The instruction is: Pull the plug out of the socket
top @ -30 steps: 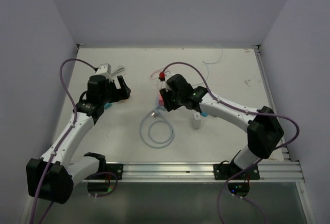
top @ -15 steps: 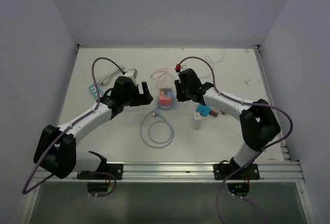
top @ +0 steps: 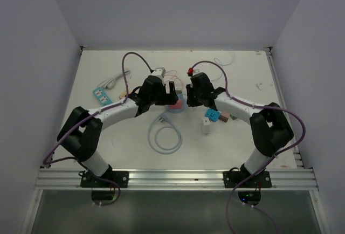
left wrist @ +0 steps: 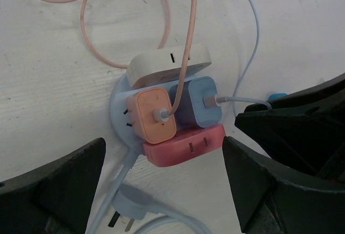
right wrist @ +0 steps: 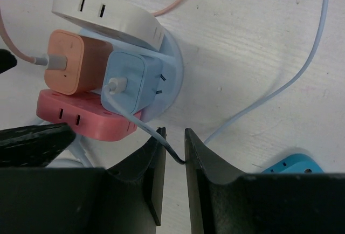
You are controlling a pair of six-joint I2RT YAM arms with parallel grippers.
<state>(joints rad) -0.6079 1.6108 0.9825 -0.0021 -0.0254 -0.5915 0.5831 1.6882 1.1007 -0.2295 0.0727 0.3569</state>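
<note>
A round pale-blue socket hub [top: 181,103] lies mid-table and shows in the left wrist view [left wrist: 118,102] and the right wrist view [right wrist: 173,64]. In it sit a white adapter [left wrist: 167,64], an orange plug [left wrist: 153,115] with a pink cable, a blue plug [left wrist: 197,104] with a pale cable, and a pink adapter [left wrist: 183,145]. My left gripper [left wrist: 163,142] is open, its jaws wide on either side of the hub, touching nothing. My right gripper [right wrist: 173,137] is just right of the hub, its jaws a narrow gap apart. The blue plug's cable [right wrist: 137,122] runs across that gap.
The hub's own cable lies coiled [top: 164,137] nearer me, ending in a grey plug [left wrist: 129,201]. A blue adapter [top: 211,115] and a white block [top: 206,126] lie to the right. A teal power strip [top: 101,95] and a white plug [top: 110,82] lie far left.
My left arm has swung right from the far-left strip to the hub. My right gripper has drawn back from over the hub to its right side.
</note>
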